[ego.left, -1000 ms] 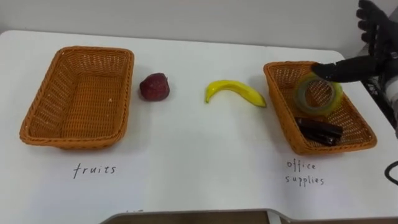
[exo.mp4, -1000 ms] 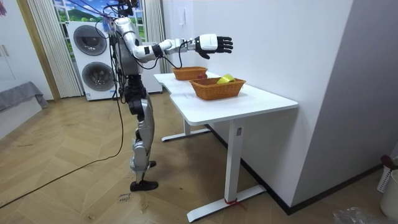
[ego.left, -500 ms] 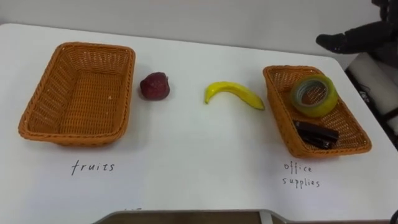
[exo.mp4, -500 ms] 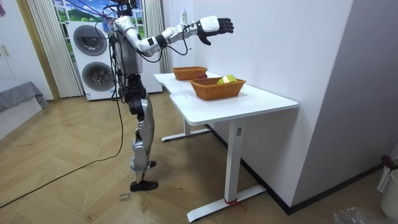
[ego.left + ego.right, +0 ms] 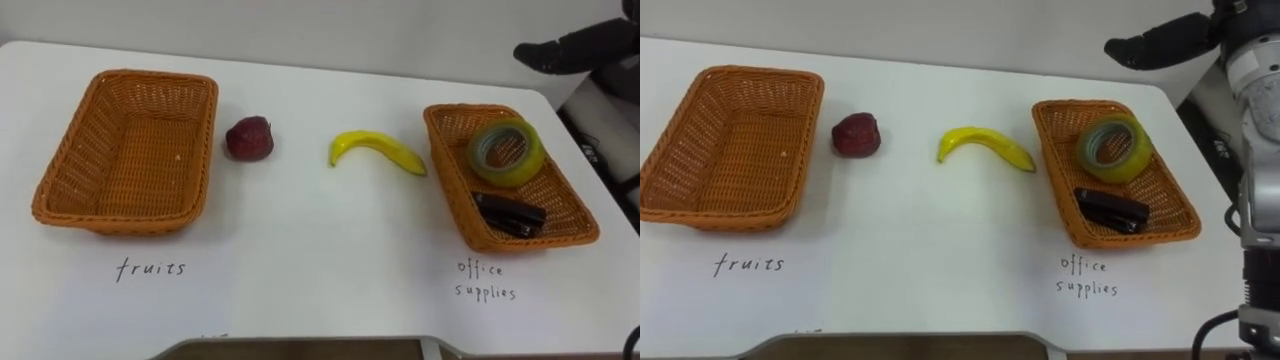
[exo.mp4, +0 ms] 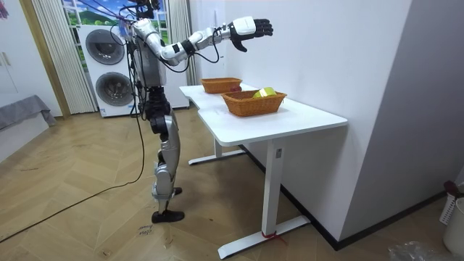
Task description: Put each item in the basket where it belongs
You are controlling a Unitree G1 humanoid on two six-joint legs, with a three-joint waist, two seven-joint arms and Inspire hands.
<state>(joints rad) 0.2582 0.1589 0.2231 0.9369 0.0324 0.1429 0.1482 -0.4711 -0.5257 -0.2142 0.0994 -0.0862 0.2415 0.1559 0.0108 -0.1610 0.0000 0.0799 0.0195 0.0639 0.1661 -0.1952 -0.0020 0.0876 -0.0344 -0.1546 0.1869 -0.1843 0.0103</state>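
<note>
Tape [image 5: 508, 152] and stapler [image 5: 510, 213] sit in their basket [image 5: 448, 172]. Apple [image 5: 248, 138] and banana [image 5: 377, 150] lie unsorted on the bench [image 5: 300, 260]; the right hand [image 5: 560, 48] hovers, fingers straight, empty.

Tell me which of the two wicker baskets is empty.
The left basket, beside the red fruit; the right basket holds a tape roll and a dark stapler.

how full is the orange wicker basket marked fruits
Empty: the orange wicker basket shows bare weave; dark red fruit and yellow banana lie outside it.
</note>
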